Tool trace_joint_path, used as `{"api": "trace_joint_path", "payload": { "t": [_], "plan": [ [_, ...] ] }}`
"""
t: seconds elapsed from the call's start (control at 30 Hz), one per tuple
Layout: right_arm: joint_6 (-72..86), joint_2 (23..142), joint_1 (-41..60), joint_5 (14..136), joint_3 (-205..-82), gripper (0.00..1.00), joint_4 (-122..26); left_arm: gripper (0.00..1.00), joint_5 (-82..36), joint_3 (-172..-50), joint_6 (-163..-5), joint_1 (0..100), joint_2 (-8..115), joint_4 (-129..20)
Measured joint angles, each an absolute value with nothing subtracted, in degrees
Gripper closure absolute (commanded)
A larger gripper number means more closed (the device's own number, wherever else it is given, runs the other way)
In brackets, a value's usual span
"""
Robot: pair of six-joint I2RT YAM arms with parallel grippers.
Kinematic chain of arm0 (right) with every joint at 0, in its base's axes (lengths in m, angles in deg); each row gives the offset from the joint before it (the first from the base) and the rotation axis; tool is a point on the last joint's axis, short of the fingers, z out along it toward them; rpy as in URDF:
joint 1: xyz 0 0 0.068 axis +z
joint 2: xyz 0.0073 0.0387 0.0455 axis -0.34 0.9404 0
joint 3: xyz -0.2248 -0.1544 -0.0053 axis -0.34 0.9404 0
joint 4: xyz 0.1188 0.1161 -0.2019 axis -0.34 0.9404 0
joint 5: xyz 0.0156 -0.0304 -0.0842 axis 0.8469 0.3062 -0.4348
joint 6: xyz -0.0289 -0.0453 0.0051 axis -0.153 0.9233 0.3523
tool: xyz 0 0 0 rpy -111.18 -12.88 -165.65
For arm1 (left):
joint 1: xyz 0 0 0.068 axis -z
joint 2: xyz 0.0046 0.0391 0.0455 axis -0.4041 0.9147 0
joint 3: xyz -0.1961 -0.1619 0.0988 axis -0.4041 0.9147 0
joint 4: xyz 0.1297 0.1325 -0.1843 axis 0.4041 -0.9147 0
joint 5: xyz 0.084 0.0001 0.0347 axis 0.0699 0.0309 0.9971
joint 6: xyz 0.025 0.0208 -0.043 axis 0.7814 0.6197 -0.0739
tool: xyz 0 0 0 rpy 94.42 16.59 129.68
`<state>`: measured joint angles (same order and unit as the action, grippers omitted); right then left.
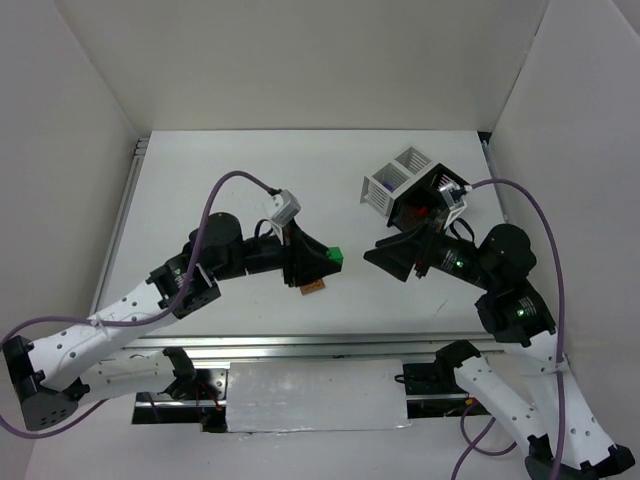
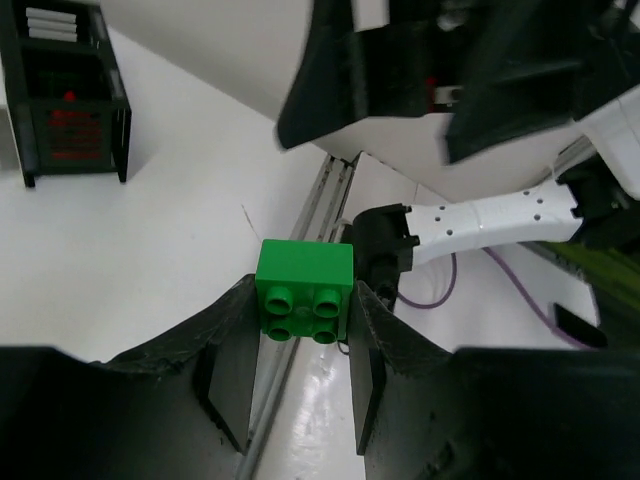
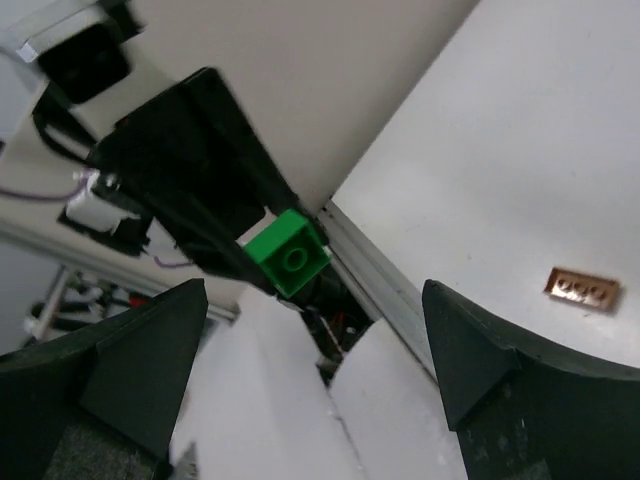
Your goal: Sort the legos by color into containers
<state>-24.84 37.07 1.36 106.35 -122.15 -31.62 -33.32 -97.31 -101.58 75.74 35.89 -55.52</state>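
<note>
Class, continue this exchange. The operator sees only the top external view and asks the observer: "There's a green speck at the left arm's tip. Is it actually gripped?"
Observer: Yes. The left wrist view shows the left gripper shut on a green lego brick, one finger pressed against each side.
Operator: Which way is it facing?
Observer: Its four studs face the left wrist camera.
Operator: Is the right gripper carrying anything?
Observer: No. In the right wrist view the right gripper is open, with nothing between its fingers.
</note>
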Motion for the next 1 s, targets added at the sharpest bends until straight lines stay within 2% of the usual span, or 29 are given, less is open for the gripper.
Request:
{"api": "trace_joint_path", "payload": {
  "t": [0.27, 0.73, 0.87, 0.93, 1.0],
  "plan": [
    [-46.1, 32.5, 1.8, 101.0, -108.4, 0.04, -32.0, 1.0, -35.7, -87.7, -85.8, 76.7, 34.6, -46.8],
    [-62.9, 30.9, 5.7, 102.6, -101.4, 0.05, -43.9, 1.0, -36.5, -90.8, -72.6, 81.5, 40.1, -41.8],
    [-65.3, 32.3, 8.8, 102.5, -100.6, 0.13, -47.9, 1.0, -36.6, -90.4, -72.7, 81.5, 40.2, -37.7],
    [-66.4, 32.9, 10.6, 102.5, -100.4, 0.23, -50.0, 1.0, -36.9, -90.4, -73.2, 81.5, 40.6, -36.3],
    [-67.4, 33.1, 12.0, 102.3, -100.0, 0.42, -52.7, 1.0, -37.1, -90.4, -74.0, 81.6, 41.3, -35.3]
  ]
}}
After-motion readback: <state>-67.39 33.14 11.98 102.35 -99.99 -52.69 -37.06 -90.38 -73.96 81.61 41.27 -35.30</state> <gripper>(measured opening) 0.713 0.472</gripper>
